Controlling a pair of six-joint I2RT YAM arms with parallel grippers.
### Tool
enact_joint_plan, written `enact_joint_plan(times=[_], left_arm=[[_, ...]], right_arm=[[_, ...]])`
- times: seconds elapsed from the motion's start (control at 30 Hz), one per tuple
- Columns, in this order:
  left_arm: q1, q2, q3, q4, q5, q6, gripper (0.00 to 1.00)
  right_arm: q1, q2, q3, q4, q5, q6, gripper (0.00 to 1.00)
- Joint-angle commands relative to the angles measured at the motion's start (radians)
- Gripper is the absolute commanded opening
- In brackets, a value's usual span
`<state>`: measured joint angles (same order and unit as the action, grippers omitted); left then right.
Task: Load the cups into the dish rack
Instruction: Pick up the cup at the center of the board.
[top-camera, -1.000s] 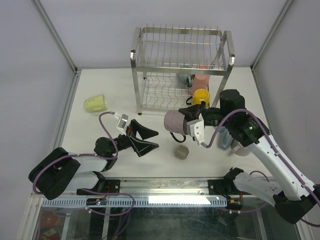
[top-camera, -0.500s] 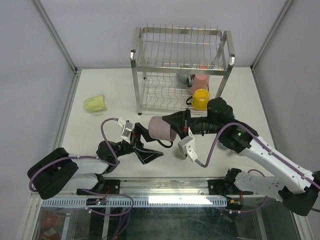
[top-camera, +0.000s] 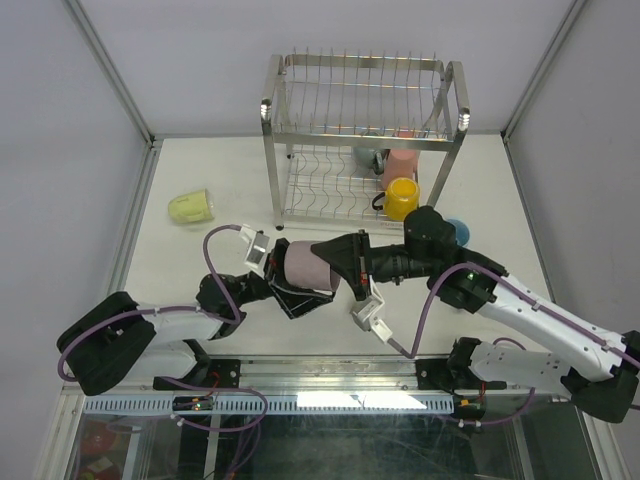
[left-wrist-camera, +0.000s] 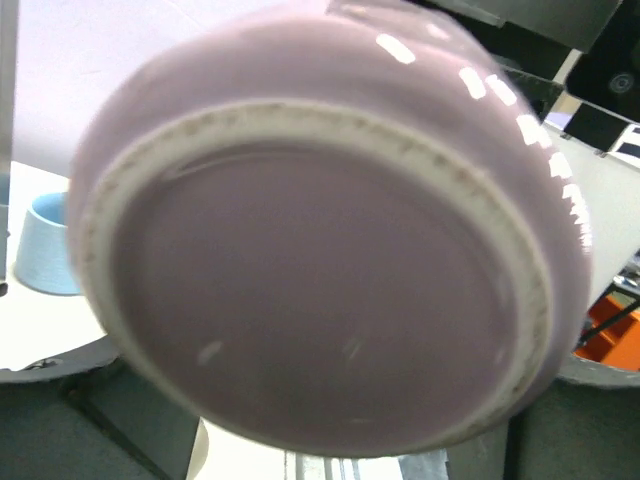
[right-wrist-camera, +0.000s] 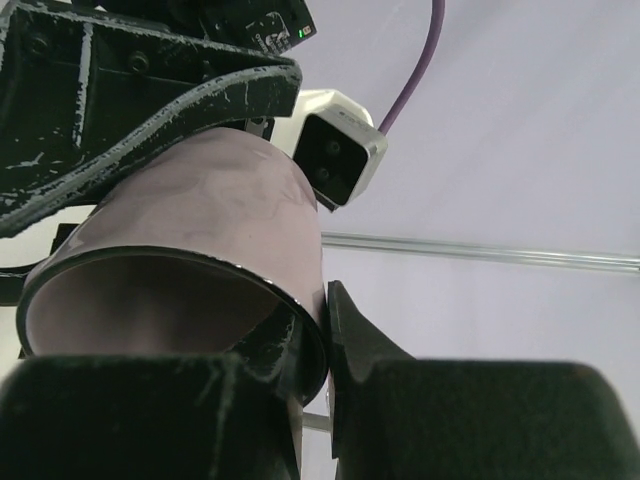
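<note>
Right gripper (top-camera: 328, 265) pinches the glossy mauve mug's (top-camera: 300, 263) rim, midair before the wire rack (top-camera: 272, 120). Left gripper (top-camera: 288, 282) straddles its rough-ringed base, grip unclear.

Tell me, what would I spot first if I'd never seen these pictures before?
The mauve mug in the middle, caught between two grippers: the right gripper pinches its rim, the left gripper straddles its base. Behind stands the shiny dish rack, a pink mug and a yellow mug in its lower tier. A pale green mug lies tipped over at far left.
</note>
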<state>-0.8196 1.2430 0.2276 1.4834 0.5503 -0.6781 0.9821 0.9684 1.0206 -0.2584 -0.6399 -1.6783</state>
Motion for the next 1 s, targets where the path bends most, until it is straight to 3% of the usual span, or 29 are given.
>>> enact_joint_plan(times=[0.0,0.13,0.33,0.6,0.7,0.8,0.97], left_arm=[[-0.015,0.017,0.060,0.263,0.023,-0.050,0.73],[-0.015,0.040,0.094,0.264,0.024,-0.088,0.50],[-0.015,0.037,0.112,0.264,0.024,-0.107,0.53],[-0.015,-0.067,0.085,0.264,-0.088,-0.061,0.56],[-0.015,-0.115,0.065,0.262,-0.135,-0.028,0.54],[-0.016,-0.127,0.064,0.263,-0.135,-0.014,0.42],[-0.015,-0.076,0.102,0.263,-0.084,-0.057,0.40]], right_arm=[[0.017,-0.030,0.006,0.171,0.005,-0.044,0.00],[0.023,-0.041,-0.011,0.186,0.015,-0.043,0.00],[0.024,-0.057,-0.020,0.210,0.030,-0.019,0.00],[0.024,-0.081,-0.054,0.293,0.077,0.028,0.00],[0.024,-0.090,-0.056,0.298,0.086,0.046,0.00],[0.024,-0.101,-0.065,0.304,0.078,0.043,0.00],[0.023,-0.108,-0.075,0.308,0.076,0.043,0.00]])
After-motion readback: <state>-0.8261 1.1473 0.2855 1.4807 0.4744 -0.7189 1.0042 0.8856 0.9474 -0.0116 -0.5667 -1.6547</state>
